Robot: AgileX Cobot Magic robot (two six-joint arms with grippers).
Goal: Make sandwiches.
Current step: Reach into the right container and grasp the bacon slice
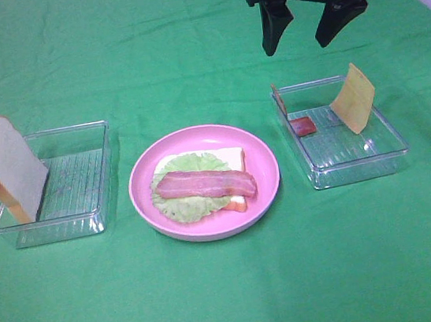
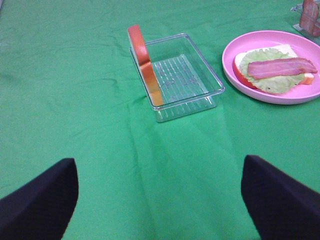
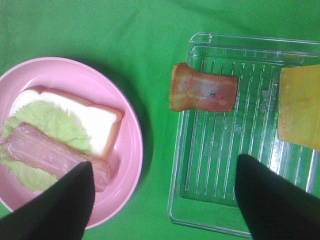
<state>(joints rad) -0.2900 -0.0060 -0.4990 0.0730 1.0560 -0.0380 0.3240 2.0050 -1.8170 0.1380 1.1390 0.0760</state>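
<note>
On the pink plate point(image 1: 138, 179) lies an open sandwich: a white bread slice point(image 1: 231, 157), lettuce point(image 1: 183, 206) and one bacon strip point(image 1: 203, 185) on top. A second bread slice point(image 1: 8, 168) leans on the left clear container point(image 1: 84, 186). In the right container point(image 1: 358, 158), a cheese square point(image 1: 353, 99) stands against the wall and another bacon strip point(image 3: 202, 94) drapes over the rim. My right gripper point(image 1: 297, 45) hangs open above that container's far side, holding nothing. My left gripper point(image 2: 160, 200) is open over bare cloth, short of the bread slice point(image 2: 145, 65).
A green cloth point(image 1: 218, 303) covers the whole table. The plate sits between the two clear containers. The left arm is outside the high view.
</note>
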